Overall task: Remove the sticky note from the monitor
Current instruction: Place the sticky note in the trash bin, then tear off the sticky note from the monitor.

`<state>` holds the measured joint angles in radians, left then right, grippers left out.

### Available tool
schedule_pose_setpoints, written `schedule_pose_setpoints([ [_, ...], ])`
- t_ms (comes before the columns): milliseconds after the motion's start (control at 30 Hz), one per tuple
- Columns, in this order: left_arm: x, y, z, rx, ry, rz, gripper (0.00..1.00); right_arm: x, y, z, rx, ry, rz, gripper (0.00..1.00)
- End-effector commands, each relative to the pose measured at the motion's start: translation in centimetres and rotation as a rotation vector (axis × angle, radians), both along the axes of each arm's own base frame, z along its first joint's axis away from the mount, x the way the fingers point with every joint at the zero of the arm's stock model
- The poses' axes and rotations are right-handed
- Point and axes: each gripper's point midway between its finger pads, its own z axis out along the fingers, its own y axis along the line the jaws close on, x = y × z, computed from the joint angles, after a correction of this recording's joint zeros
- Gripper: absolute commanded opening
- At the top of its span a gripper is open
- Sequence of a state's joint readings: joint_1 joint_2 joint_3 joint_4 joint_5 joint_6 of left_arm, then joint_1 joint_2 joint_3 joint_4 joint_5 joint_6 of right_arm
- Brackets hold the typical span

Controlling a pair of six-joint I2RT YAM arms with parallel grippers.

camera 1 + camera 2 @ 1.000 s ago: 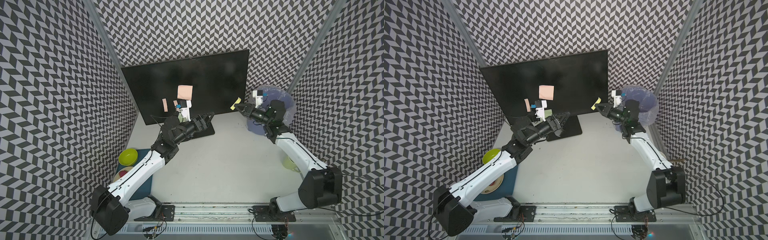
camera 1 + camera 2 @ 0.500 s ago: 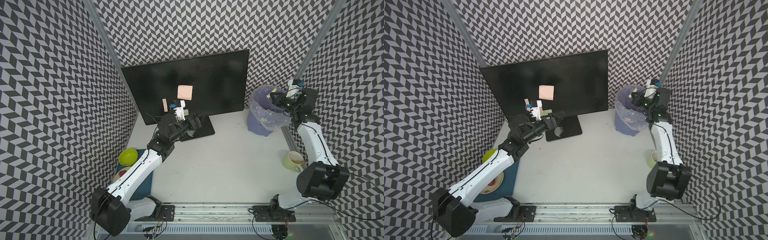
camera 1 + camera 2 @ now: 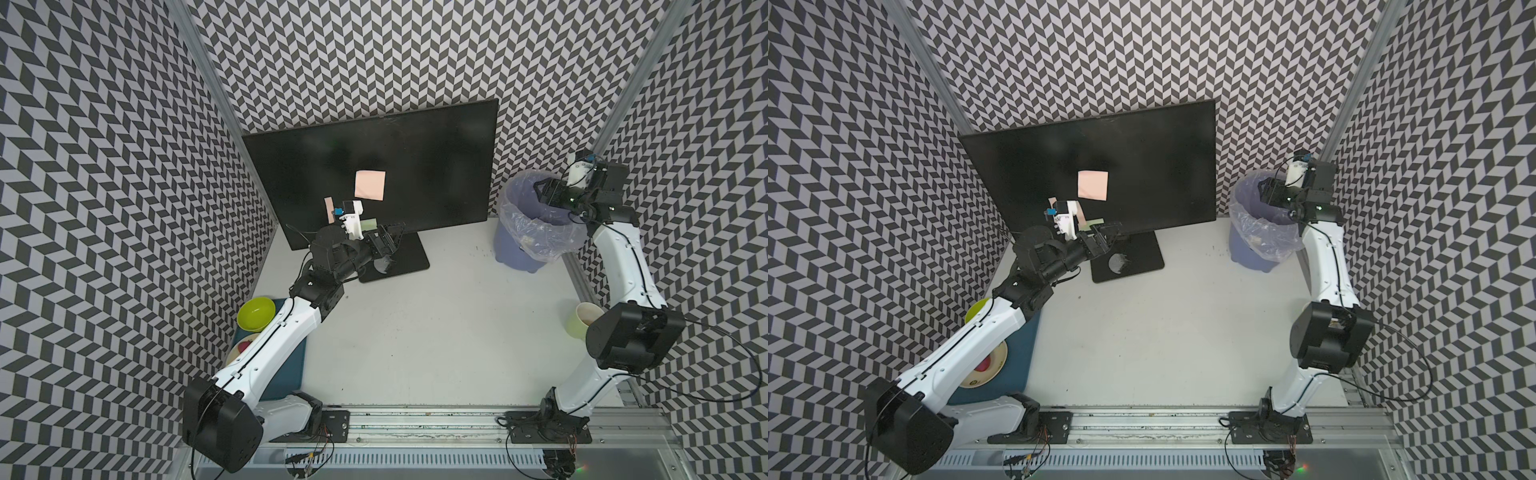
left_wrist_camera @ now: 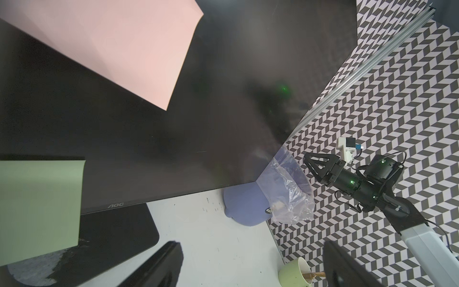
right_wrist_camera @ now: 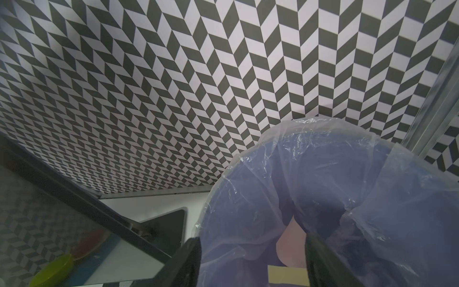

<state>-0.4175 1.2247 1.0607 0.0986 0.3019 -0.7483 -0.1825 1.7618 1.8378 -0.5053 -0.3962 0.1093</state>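
Right fingers (image 5: 323, 263) now wide over bin (image 5: 323, 161), left fingers (image 4: 159, 266) wide, four notes (image 3: 370, 185) on monitor (image 3: 436, 158)

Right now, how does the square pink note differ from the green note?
The pink note sits mid-screen; the green note hangs lower, over the monitor's bottom edge. In both top views the pink note shows whole; the left arm partly hides the green note. Both stick to the monitor.

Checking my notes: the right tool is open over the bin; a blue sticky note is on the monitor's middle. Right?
In both top views the sticky note in the middle of the monitor is pink, not blue; the right tool is open over the bin.
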Motion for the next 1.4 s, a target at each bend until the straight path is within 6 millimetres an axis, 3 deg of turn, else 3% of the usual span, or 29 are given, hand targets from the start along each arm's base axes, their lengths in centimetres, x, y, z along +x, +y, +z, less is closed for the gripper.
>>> schedule_pose_setpoints([
  [0, -0.2, 0.5, 0.7, 0.013, -0.024, 0.001, 0.93, -0.9, 1.0, 1.3, -0.068, -0.021, 0.022, 0.77],
  [133, 0.4, 1.9, 0.7, 0.012, -0.021, 0.042, 0.93, -2.2, 3.7, 3.5, -0.026, -0.080, 0.094, 0.82],
  [300, 1.7, 5.1, 1.3, -0.036, -0.029, 0.156, 0.92, -5.2, 10.8, 5.7, 0.154, -0.152, 0.301, 0.89],
  [467, 3.0, 8.3, 2.0, -0.164, -0.056, 0.265, 0.91, -8.5, 17.1, 6.0, 0.312, -0.168, 0.440, 0.99],
  [567, 3.9, 9.4, 2.3, -0.238, -0.068, 0.301, 0.89, -10.1, 19.4, 6.3, 0.337, -0.169, 0.485, 0.99],
  [733, 5.2, 10.3, 3.2, -0.328, -0.089, 0.334, 0.84, -12.4, 21.3, 6.7, 0.360, -0.177, 0.535, 0.99],
  [933, 6.9, 10.1, 4.0, -0.388, -0.096, 0.321, 0.77, -14.0, 22.5, 5.7, 0.382, -0.147, 0.571, 0.99],
  [1367, 9.8, 8.9, 3.5, -0.439, -0.044, 0.287, 0.62, -14.7, 23.4, 6.0, 0.394, -0.152, 0.610, 0.99],
])
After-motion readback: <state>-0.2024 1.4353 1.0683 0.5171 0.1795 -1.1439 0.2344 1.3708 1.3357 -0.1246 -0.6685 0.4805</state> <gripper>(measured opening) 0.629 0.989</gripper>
